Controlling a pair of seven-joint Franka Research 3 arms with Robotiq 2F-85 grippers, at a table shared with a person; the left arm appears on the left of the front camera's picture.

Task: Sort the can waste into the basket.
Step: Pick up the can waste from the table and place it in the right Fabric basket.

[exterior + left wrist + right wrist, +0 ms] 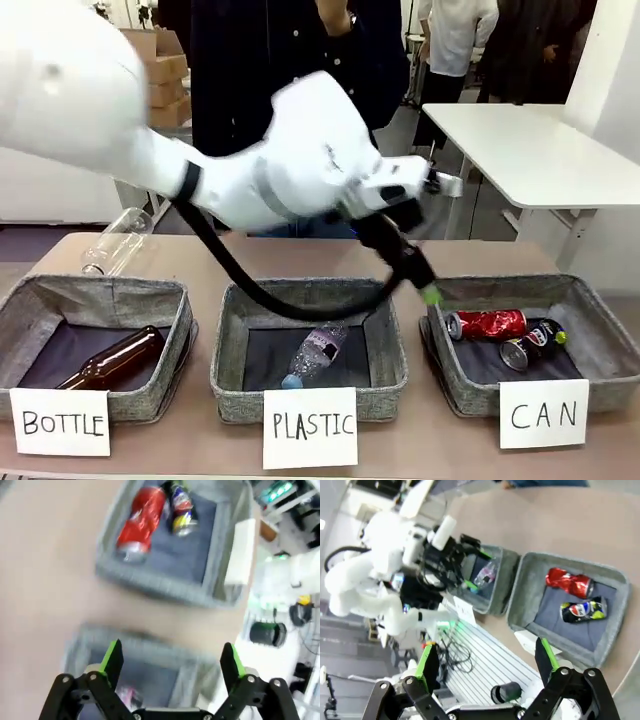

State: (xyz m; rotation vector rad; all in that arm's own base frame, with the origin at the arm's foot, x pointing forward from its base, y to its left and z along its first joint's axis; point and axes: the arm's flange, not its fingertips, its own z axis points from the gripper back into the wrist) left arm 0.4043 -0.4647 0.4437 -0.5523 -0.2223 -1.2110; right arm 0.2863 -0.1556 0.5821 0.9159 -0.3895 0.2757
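While the red can (487,324) and the black can (533,343) are lying together in the basket (465,390) at lower right, the left gripper (172,661) and the right gripper (487,661) are both gaping wide, holding nothing.

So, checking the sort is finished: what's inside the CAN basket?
Inside the CAN basket lie the red can and the black can, side by side on the dark lining. The right wrist view shows nothing else there; the cans cover whatever is under them.
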